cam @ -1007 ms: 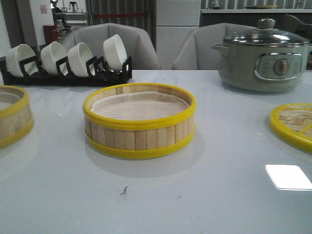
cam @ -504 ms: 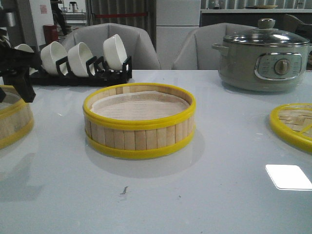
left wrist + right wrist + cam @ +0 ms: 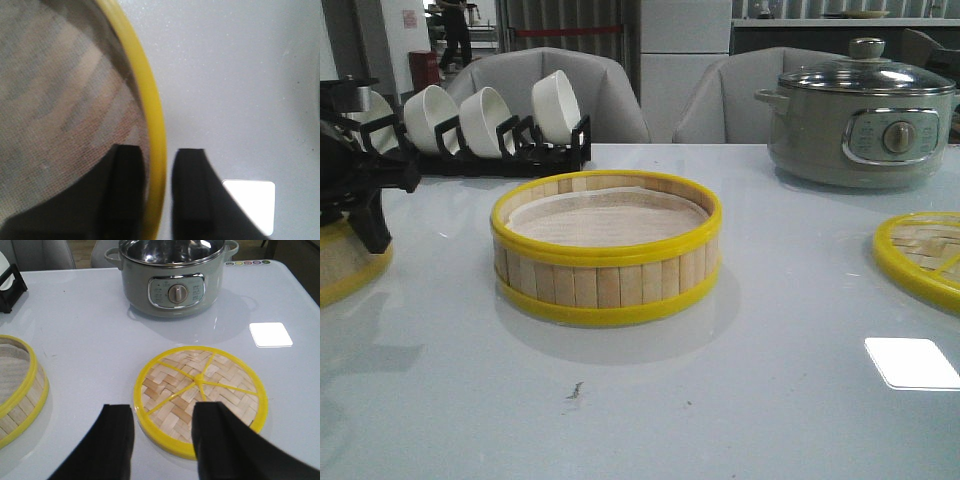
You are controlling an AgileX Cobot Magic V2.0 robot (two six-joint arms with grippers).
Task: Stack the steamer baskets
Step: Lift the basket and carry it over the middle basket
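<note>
The left gripper (image 3: pixel 156 192) stood open astride the yellow rim of the left steamer basket (image 3: pixel 342 262) at the table's (image 3: pixel 770 400) left edge, one finger inside, one outside. The second steamer basket (image 3: pixel 606 247) sat mid-table. The right gripper (image 3: pixel 162 440) hung open above the woven lid (image 3: pixel 200 395), near the electric pot (image 3: pixel 860 112). No writing was legible.

Two steamer baskets (image 3: pixel 606 249) (image 3: pixel 345 262), one lid (image 3: pixel 200 397), one pot (image 3: pixel 861 115), four bowls (image 3: pixel 556 106).
</note>
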